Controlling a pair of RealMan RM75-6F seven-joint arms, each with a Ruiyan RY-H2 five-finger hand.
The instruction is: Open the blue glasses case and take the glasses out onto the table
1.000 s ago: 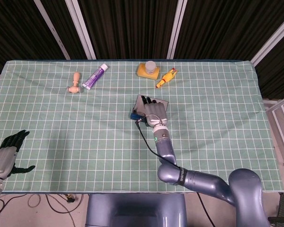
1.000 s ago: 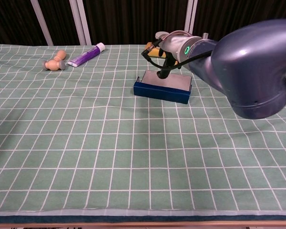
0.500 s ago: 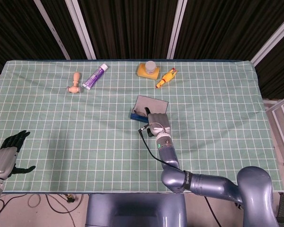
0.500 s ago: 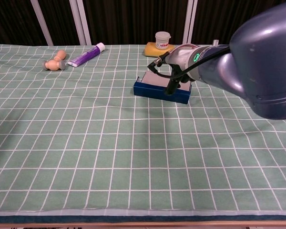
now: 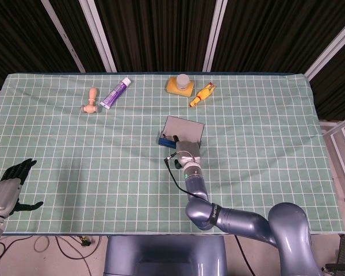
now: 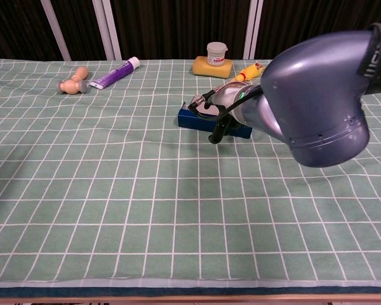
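The blue glasses case (image 5: 184, 126) lies at the table's middle with its grey-lined lid raised; in the chest view its blue front wall (image 6: 192, 119) shows. My right hand (image 5: 187, 148) is at the case's near edge, back facing up, with its dark fingertips (image 5: 175, 138) at the rim. From the chest its fingers (image 6: 216, 132) hang down in front of the case wall. The hand covers the inside of the case, and I see no glasses. My left hand (image 5: 10, 187) hovers off the near left corner, fingers spread, holding nothing.
Along the far side lie a wooden figure (image 5: 90, 102), a purple tube (image 5: 115, 94), a yellow sponge with a white jar on it (image 5: 180, 85) and a yellow rubber chicken (image 5: 202, 94). My right arm (image 6: 311, 95) fills the right of the chest view.
My right hand has come back and down from above the case toward the near edge of it. The lid stays raised. My left hand has not moved.
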